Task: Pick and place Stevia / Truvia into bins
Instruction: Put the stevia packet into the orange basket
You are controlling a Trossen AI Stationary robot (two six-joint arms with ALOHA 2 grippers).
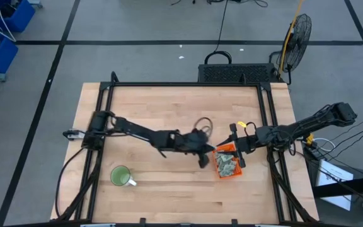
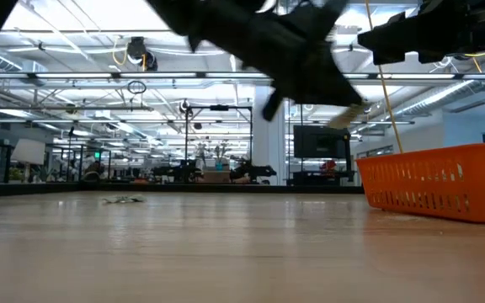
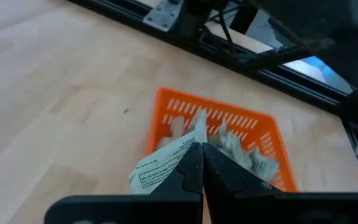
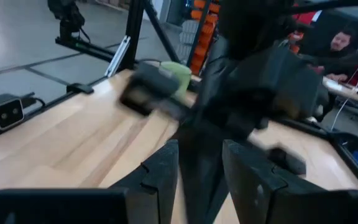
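Note:
The orange tray (image 1: 229, 162) sits on the table right of centre, with several pale green and white sachets (image 3: 235, 149) inside. My left gripper (image 3: 201, 163) hovers just left of the tray, shut on one sachet (image 3: 160, 169). In the low view it hangs well above the table (image 2: 343, 108), and the tray (image 2: 445, 181) shows at the right. My right gripper (image 4: 201, 168) is open at the tray's far right corner (image 1: 239, 148), with nothing between its fingers. One more sachet (image 2: 125, 199) lies flat on the table farther off. My left gripper pinches a single white printed sachet by one end (image 3: 188, 152) between its two shut fingers. The rest of the sachet sticks out sideways past the fingers. The fingers slant down toward the tray from the table's left. The sachet is lifted clear of the table.
A round green mug (image 1: 120, 176) stands near the table's near left part. Black frame rails (image 1: 188, 84) run along the far edge and both sides. Bare wood lies between the mug and the tray. A person (image 4: 337, 42) sits beyond the table.

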